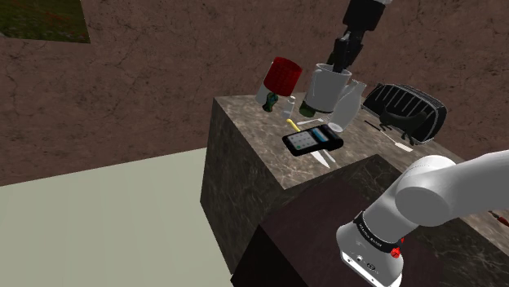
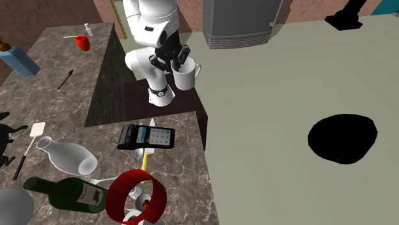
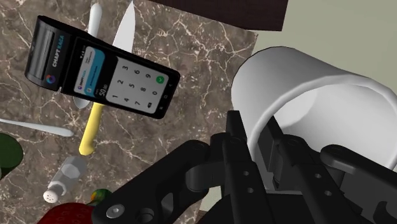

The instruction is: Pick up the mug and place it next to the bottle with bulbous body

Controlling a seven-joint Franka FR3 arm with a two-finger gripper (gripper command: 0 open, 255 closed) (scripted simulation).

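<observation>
My black gripper [image 1: 337, 64] is shut on the rim of a white mug [image 1: 325, 88], one finger inside and one outside the wall. The mug hangs in the air above the marble counter [image 1: 245, 122]. In the second exterior view the mug [image 2: 186, 77] is held under the gripper [image 2: 175, 62], beyond the counter's far end. The wrist view has the mug [image 3: 331, 95] clasped by the gripper [image 3: 256, 137], its opening facing the camera. A white bulbous bottle [image 2: 69, 157] stands upright on the counter; in the shoulder view the bottle [image 1: 351, 101] is just behind the mug.
A black card terminal [image 2: 147, 137] lies mid-counter over a yellow-handled knife [image 3: 91, 130]. A green bottle [image 2: 64, 192] stands beside the white one, near a red ring-shaped object [image 2: 134, 195]. A black ribbed appliance [image 1: 404, 108], a spatula [image 2: 35, 131] and a blue bottle [image 2: 19, 61] stand further along.
</observation>
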